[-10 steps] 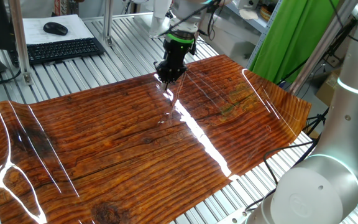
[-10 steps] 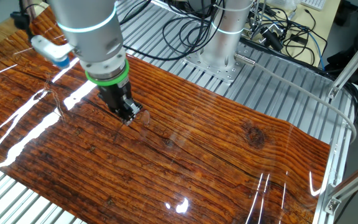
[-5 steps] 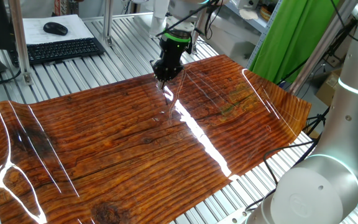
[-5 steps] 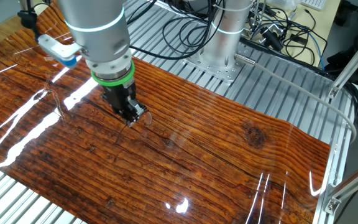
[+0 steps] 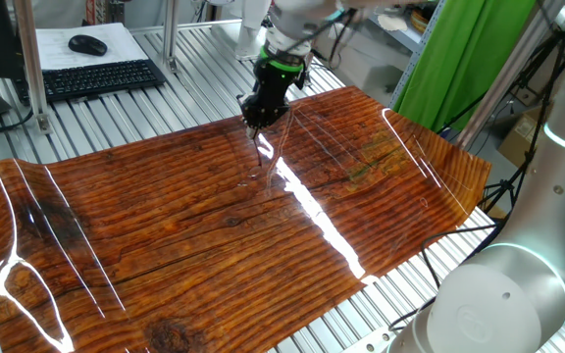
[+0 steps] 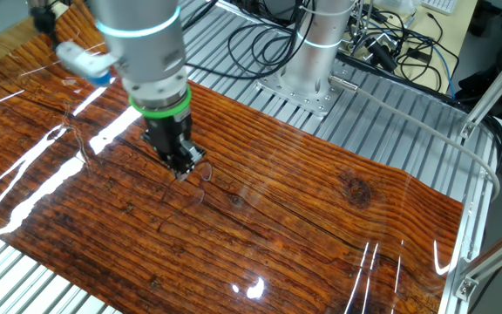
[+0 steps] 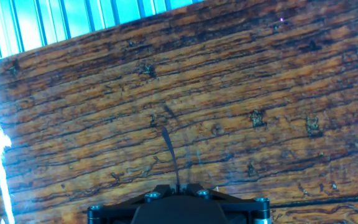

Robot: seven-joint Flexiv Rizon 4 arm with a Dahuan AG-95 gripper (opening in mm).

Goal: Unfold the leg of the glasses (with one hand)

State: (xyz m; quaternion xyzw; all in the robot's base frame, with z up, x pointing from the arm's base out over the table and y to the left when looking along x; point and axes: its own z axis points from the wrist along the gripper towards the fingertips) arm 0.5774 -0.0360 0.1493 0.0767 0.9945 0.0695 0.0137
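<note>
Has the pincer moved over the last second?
Yes. The pincer has shifted slightly toward the keyboard side and stayed at about the same height above the wooden mat.

The glasses (image 6: 200,171) (thin dark wire) hang from the hand (image 6: 184,168), 1 leg (image 7: 169,149) sticking forward, above the table (image 6: 321,218).

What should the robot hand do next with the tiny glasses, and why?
Probably swing the pinched leg gently outward. In the hand view the end effector looks closed on a thin dark leg of the glasses, which sticks out over the wooden table.
</note>
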